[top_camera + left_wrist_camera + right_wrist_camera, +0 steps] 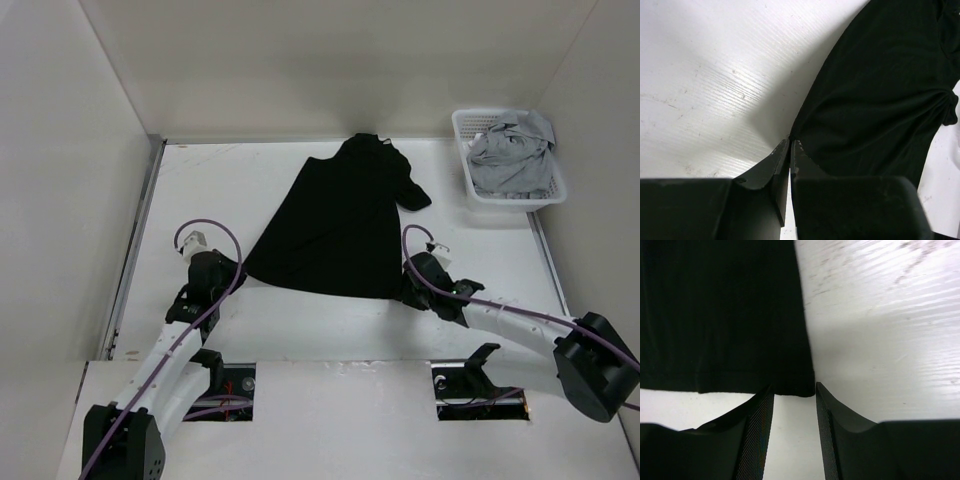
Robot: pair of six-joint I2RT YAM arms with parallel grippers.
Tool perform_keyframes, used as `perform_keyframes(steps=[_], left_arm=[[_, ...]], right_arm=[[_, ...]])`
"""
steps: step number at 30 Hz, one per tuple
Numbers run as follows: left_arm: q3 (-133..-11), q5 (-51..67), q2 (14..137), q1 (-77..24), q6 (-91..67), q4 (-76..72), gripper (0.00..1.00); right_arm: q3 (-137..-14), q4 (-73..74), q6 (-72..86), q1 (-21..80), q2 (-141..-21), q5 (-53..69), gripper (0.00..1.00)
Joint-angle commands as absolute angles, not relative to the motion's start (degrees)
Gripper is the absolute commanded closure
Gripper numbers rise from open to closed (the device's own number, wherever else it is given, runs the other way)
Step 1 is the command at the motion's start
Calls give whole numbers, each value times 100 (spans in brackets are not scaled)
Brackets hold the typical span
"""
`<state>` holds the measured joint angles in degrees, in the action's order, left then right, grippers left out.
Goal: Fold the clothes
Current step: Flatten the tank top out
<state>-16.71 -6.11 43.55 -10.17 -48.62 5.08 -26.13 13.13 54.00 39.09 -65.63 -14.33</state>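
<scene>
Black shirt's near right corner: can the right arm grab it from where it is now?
Probably yes: the right gripper is partly open and closing, with the black shirt corner right at its fingertips, nothing in between.

Black T-shirt point(335, 225): soft matt knit cloth, no shine at all. The tabletop point(715, 75) is white and smooth with a faint sheen, fine ridged grain and a few scuffs. Right end effector point(794, 386): matt black plastic, finely ribbed on its inner faces. Far corner: a white plastic lattice basket point(470, 185), with a crumpled grey cloth garment point(510, 155).

Bright even light w/ soft shadows; clothes point(335, 225) underexposed.
</scene>
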Motion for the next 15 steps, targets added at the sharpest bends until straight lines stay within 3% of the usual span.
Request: perform_keyframes(steps=[1,10,15], left_arm=[[-1617,-536,4271,-1050,-4887,299,97],[-1687,-738,4166,-945,-4913,299,97],[-1688,-668,4350,-989,-4975,53,97]], right_arm=[[-2637,1599,5704,3951,-6346,-1942,57],[-2724,1705,5915,3977,-6556,-1916,58],[-2760,1670,6003,4047,-6741,-1916,70]])
